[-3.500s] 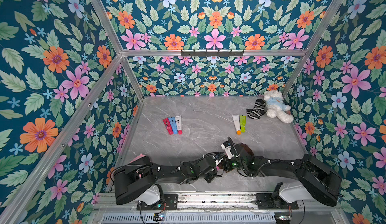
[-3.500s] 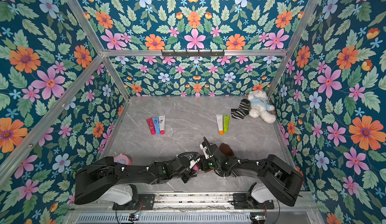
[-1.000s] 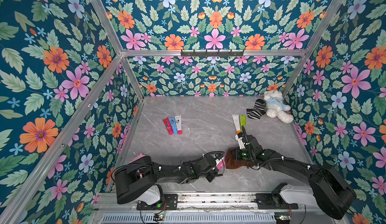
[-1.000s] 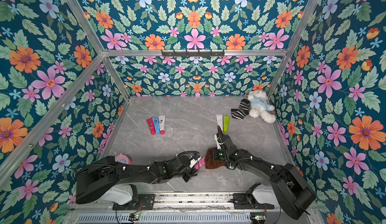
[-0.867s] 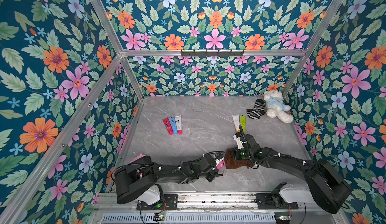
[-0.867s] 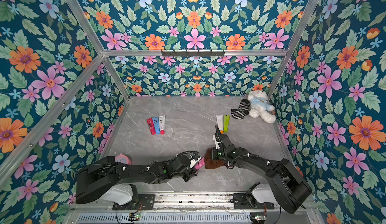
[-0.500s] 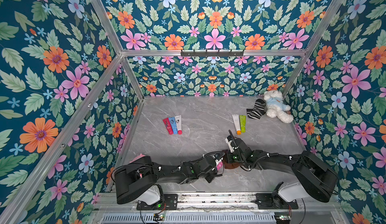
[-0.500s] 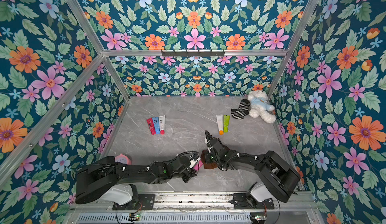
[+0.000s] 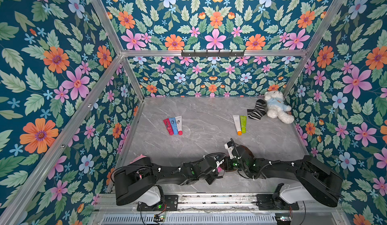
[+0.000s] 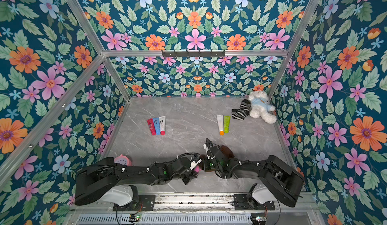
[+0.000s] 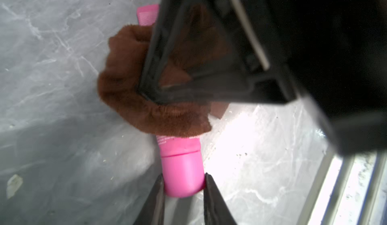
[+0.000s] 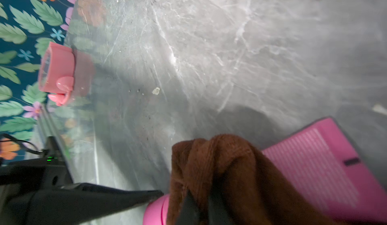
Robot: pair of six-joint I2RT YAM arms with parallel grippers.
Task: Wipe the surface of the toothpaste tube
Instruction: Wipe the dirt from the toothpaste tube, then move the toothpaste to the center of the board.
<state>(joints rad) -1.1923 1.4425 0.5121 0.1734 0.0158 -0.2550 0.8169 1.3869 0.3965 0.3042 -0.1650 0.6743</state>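
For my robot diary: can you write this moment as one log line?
step: wipe | left hand: shut on pink toothpaste tube at cap | right hand: shut on brown cloth | cloth: draped over tube

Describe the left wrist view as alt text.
The left gripper clamps the cap end of a pink tube lying on a grey marble table. The right gripper holds a brown cloth over the tube's middle.

Tube [image 11: 181,171]: middle hidden under the cloth [image 11: 150,108], and in both top views the arms cover nearly all of it. Right gripper [image 11: 144,91] is a dark blur up close, tips buried in cloth. Left gripper [image 11: 183,178] is cut off by the frame edge. Alarm clock [image 10: 123,160] sits half behind the left arm. Print on the far tubes [image 9: 174,125] is too small to read.
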